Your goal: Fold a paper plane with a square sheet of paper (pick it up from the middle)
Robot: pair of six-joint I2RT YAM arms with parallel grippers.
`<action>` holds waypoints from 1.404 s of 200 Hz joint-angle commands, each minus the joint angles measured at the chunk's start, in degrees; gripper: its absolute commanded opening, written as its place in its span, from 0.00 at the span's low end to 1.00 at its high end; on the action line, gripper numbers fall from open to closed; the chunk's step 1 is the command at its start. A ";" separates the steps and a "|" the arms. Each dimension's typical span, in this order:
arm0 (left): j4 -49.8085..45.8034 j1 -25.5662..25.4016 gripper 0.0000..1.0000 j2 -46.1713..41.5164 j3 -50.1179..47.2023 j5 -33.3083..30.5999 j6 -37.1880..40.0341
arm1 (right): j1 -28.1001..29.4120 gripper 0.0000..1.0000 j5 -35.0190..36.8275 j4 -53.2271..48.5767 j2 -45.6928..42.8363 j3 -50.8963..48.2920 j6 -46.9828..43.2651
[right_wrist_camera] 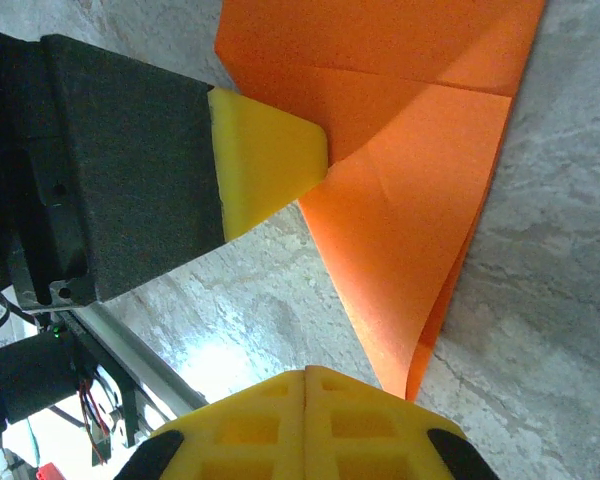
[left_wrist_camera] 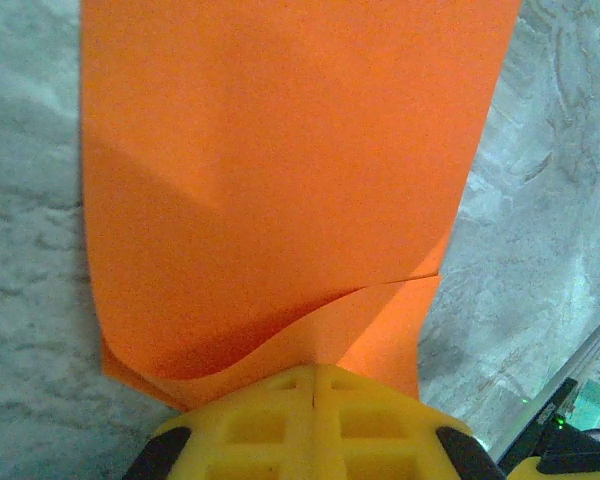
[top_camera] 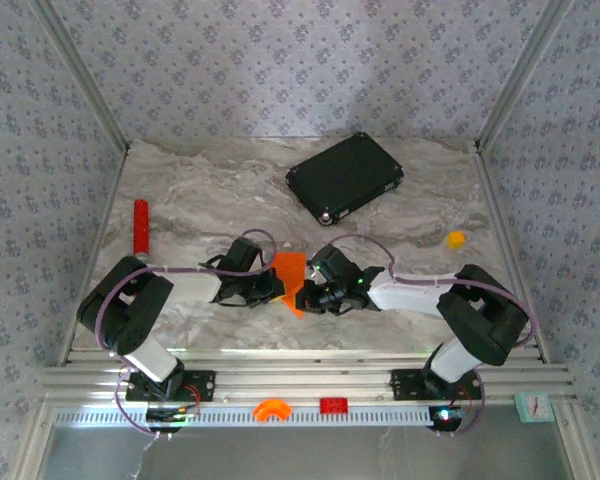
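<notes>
- Holding the orange paper point(top_camera: 288, 280) low centre of the top view, just above the bench point(top_camera: 210, 190), between the two arms' tips. It is partly folded, not a dart yet.
- Long axis runs roughly top to bottom of that frame, slightly slanted. Left jaws meet it from the left, right jaws from the right, both about equally close.
- Left jaws: clenched on the paper's near edge. In the left wrist view the yellow fingers point(left_wrist_camera: 250, 425) press together at the bottom of the frame, and the paper goes straight up from them, its layers bowed apart just above the grip.
- Right jaws: clenched, yellow fingers point(right_wrist_camera: 360, 425) together at the bottom of the right wrist view. The paper's pointed lower corner comes down just right of them; can't tell whether any paper is pinched.
- Same view: the left arm's yellow finger point(right_wrist_camera: 265, 160) bites the paper's edge, centre-left.
- Judgement: a crease step is in hand; the next move depends on the right jaws reaching that free corner.
- Black case point(top_camera: 345, 178), red cylinder point(top_camera: 140, 225) and yellow lump point(top_camera: 456, 239) lie well apart from the paper.
</notes>
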 commanded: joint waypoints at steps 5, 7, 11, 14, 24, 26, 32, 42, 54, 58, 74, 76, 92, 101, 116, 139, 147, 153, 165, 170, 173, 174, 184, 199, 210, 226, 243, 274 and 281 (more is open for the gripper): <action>-6.07 0.64 0.00 0.02 -1.17 -4.84 1.36 | 0.50 0.06 2.18 -0.44 -0.16 1.04 0.86; -6.08 0.65 0.00 0.06 -1.17 -4.85 1.37 | 0.48 0.06 2.19 -0.36 -0.22 1.07 0.86; -6.08 0.59 0.00 0.01 -1.11 -4.90 1.37 | 0.49 0.07 2.28 -0.36 -0.24 1.08 0.82; -6.08 0.65 0.00 0.06 -1.10 -4.86 1.32 | 0.47 0.06 2.22 -0.40 -0.16 1.13 0.73; -6.08 0.62 0.00 0.03 -1.09 -4.92 1.37 | 0.45 0.06 1.62 -0.38 0.25 1.31 0.62; -6.10 0.65 0.00 0.02 -1.09 -4.89 1.31 | 0.45 0.06 1.46 -0.41 0.36 1.34 0.61; -6.12 0.67 0.00 -0.04 -1.08 -4.90 1.29 | 0.43 0.06 1.24 -0.40 0.58 1.49 0.51; -6.17 0.74 0.00 -0.06 -1.07 -4.92 1.37 | 0.64 0.06 1.40 -0.41 0.90 1.54 0.42; -6.26 0.74 0.00 -0.07 -1.10 -4.94 1.37 | 0.72 0.06 1.41 -0.31 1.39 1.60 0.51; -6.33 0.74 0.00 -0.16 -1.09 -4.94 1.45 | 0.71 0.06 1.45 -0.36 1.50 1.55 0.51; -6.34 0.74 0.00 -0.18 -1.08 -5.04 1.50 | 0.66 0.07 2.32 -0.63 1.71 0.90 0.82; -6.34 0.74 0.00 -0.17 -1.08 -5.03 1.54 | 0.65 0.07 2.42 -0.60 1.72 0.73 0.85; -6.47 0.74 0.00 -0.23 -1.04 -5.03 1.50 | 0.64 0.06 2.90 0.09 1.34 -0.57 1.68; -6.44 0.74 0.00 -0.29 -1.19 -5.03 1.55 | 0.47 0.08 2.98 0.37 0.80 -1.20 2.08; -6.43 0.74 0.00 -0.42 -1.26 -5.03 1.63 | 0.47 0.09 4.10 -0.25 -0.93 -1.65 1.97; -6.36 0.79 0.00 -0.43 -1.27 -5.05 1.59 | -0.10 0.10 5.36 -2.24 -3.50 -1.73 1.09; -6.35 0.77 0.00 -0.38 -1.26 -5.07 1.55 | -0.44 0.10 5.08 -2.26 -4.02 -1.67 0.88; -6.34 0.71 0.00 -0.46 -1.26 -5.06 1.55 | -0.60 0.09 4.48 -1.92 -4.24 -1.68 0.65; -6.34 0.73 0.00 -0.66 -1.35 -4.98 1.53 | -0.68 0.09 2.85 -1.22 -3.89 -1.09 -0.01; -6.39 0.75 0.00 -0.76 -1.44 -5.11 1.55 | -0.54 0.09 2.11 -1.13 -3.50 -0.57 -0.33; -6.43 0.79 0.00 -0.73 -1.44 -5.05 1.53 | -0.52 0.09 1.69 -1.19 -3.18 -0.20 -0.43; -6.43 0.77 0.00 -0.76 -1.44 -5.09 1.54 | -0.51 0.09 1.64 -1.20 -3.03 -0.09 -0.57; -6.43 0.77 0.00 -0.82 -1.44 -5.21 1.50 | 0.12 0.09 1.13 -1.69 -1.70 1.20 -1.13; -6.44 0.76 0.00 -0.87 -1.44 -5.12 1.55 | 1.08 0.08 1.16 -1.40 0.86 2.73 -1.29; -6.41 0.68 0.00 -0.88 -1.52 -5.13 1.55 | 1.49 0.08 1.05 -0.68 2.66 3.56 -1.09; -6.42 0.74 0.00 -1.03 -1.61 -5.04 1.56 | 1.70 0.08 1.02 0.88 5.62 4.79 -0.56; -6.43 0.75 0.00 -1.26 -1.69 -4.94 1.63 | 1.72 0.08 1.45 1.42 7.82 5.56 -1.13; -6.61 0.79 0.00 -1.62 -1.67 -5.11 1.63 | 0.67 0.08 3.01 0.31 10.35 1.96 -1.28; -6.53 0.74 0.00 -1.59 -1.66 -5.18 1.64 | 0.66 0.08 3.16 0.15 10.43 0.62 -1.08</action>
